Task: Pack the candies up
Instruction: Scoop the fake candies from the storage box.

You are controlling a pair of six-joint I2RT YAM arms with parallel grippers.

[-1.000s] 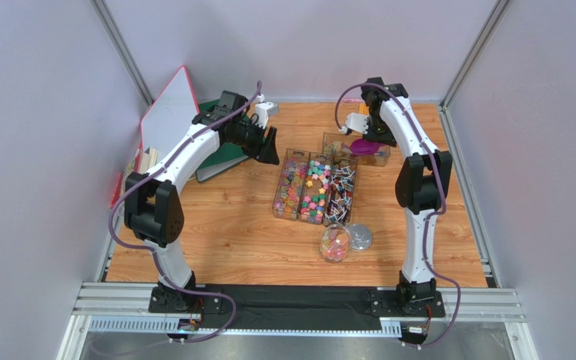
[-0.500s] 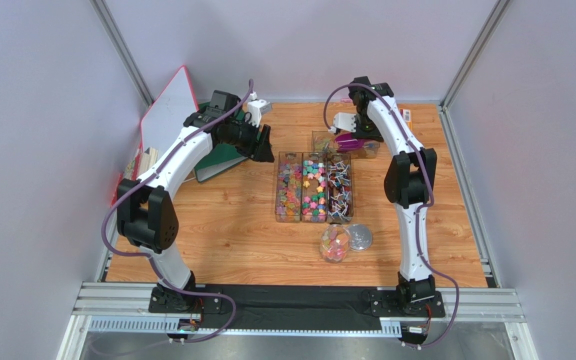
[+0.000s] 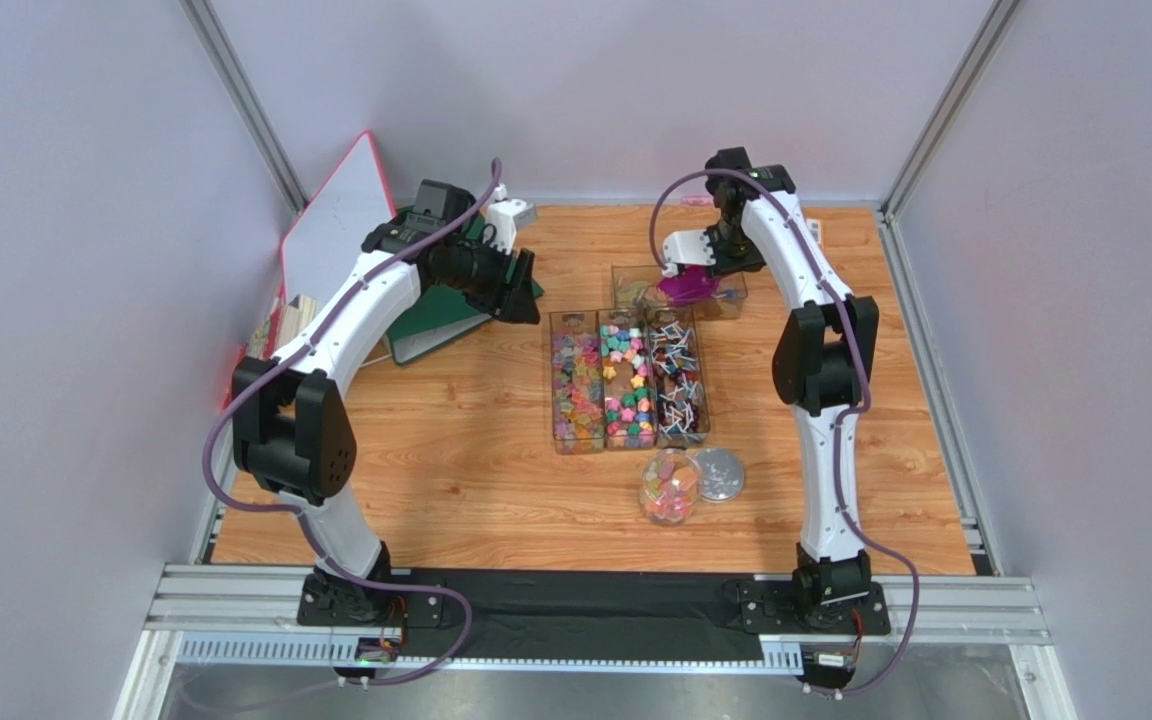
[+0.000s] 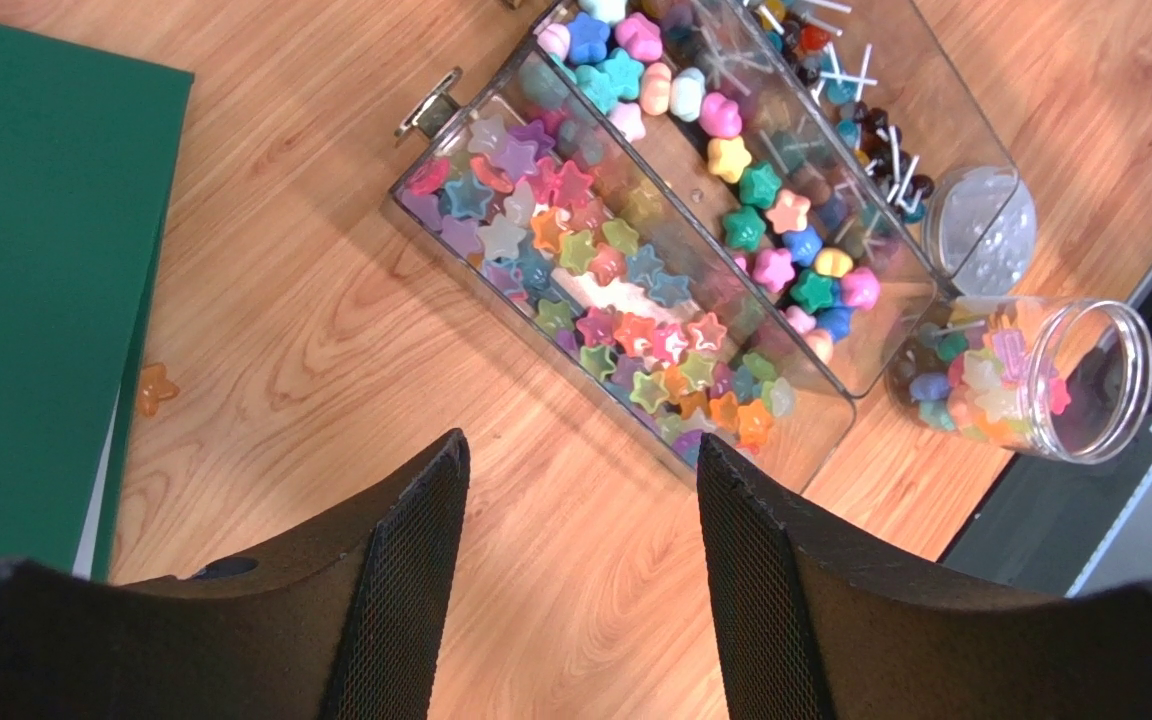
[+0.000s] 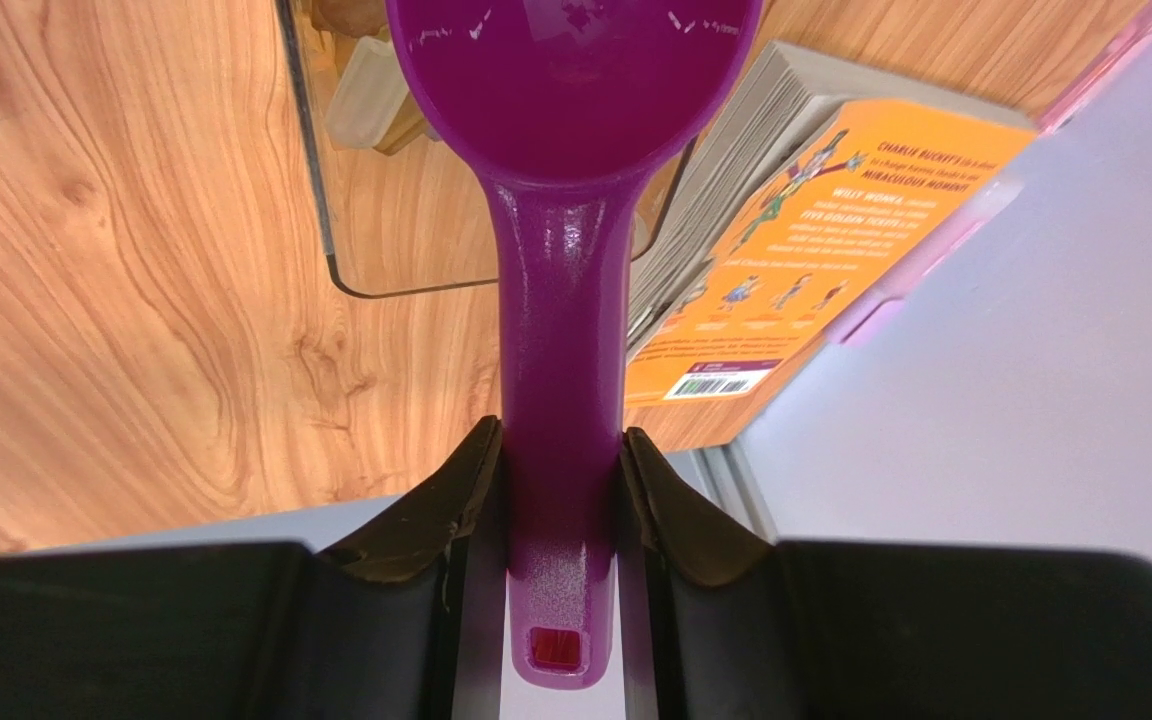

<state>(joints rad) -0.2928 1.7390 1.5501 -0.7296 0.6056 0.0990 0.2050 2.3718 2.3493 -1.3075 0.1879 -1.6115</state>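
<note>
The candies (image 3: 627,375) fill three long clear trays side by side mid-table: stars, mixed sweets and stick sweets, also in the left wrist view (image 4: 597,285). More candies lie in a clear jar (image 3: 669,488) standing upright, its lid (image 3: 719,474) beside it. One orange star candy (image 4: 156,387) lies loose by the green book. My left gripper (image 3: 519,293) is open and empty above bare wood left of the trays (image 4: 579,458). My right gripper (image 3: 692,255) is shut on the handle of the purple scoop (image 5: 567,225), whose bowl hangs over a small clear tray (image 3: 635,285).
A green book (image 4: 26,285) and a white board (image 3: 334,225) lie at the back left. An orange paperback (image 5: 808,255) lies at the back right by the wall. The small clear tray (image 5: 330,225) stands behind the candy trays.
My right gripper has carried the scoop left. The small back tray and the three candy trays have shifted left and straightened. My left gripper has drawn back toward the green book.
</note>
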